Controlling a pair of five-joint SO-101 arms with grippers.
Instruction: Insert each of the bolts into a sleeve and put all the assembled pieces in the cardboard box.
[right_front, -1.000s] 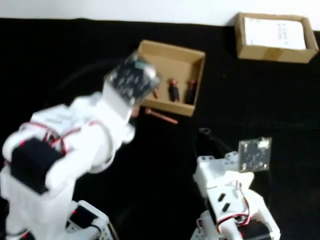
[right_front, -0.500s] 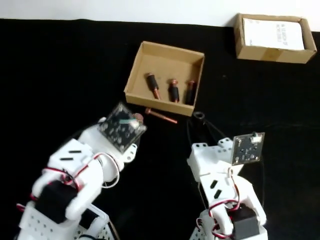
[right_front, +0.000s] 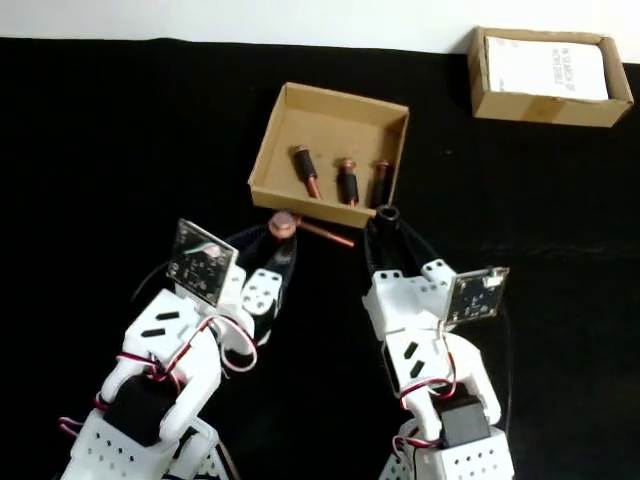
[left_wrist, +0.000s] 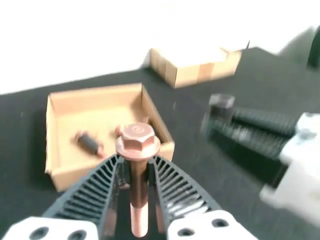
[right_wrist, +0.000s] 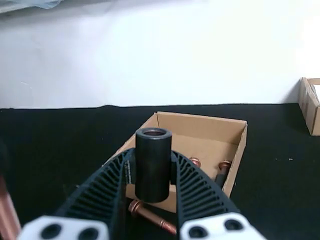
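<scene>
Left hand (left_wrist: 136, 165) is clamped on your stiff copper-coloured hex-head bolt (left_wrist: 137, 141) just under its head; right hand (right_wrist: 153, 159) pinches the probably slick black cylindrical sleeve (right_wrist: 152, 142) mid-body.

Left gripper (left_wrist: 136, 165) clamps bolt (left_wrist: 137, 142); right gripper (right_wrist: 153, 156) clamps sleeve (right_wrist: 152, 175); arms side by side

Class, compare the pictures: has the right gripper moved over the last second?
Yes: the right gripper, gripping the sleeve, has advanced toward the cardboard box.
</scene>
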